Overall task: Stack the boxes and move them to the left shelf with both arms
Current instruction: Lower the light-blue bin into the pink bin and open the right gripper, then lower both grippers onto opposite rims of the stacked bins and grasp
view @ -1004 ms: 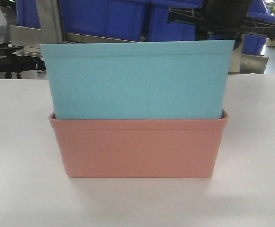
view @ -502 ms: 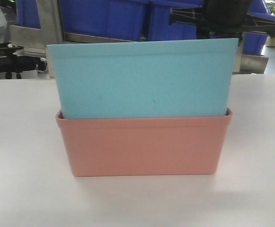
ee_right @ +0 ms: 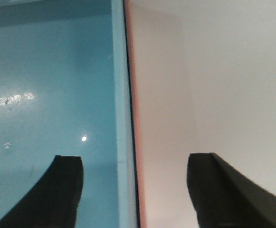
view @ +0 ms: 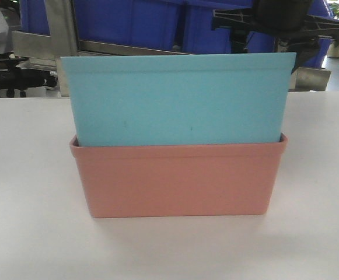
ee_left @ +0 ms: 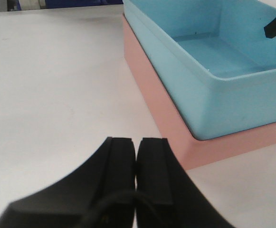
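Light-blue rectangular plastic bin [view: 178,102] sitting nested in salmon-pink plastic bin [view: 178,181]; right gripper [ee_right: 135,160] straddling their right rims, fingers apart; left gripper [ee_left: 137,147] pinching closed, empty.

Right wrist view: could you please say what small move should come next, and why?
Probably lift the right jaws up and away: they stand open astride the nested walls, one finger over the light blue plastic bin, the other beyond the salmon pink plastic bin.
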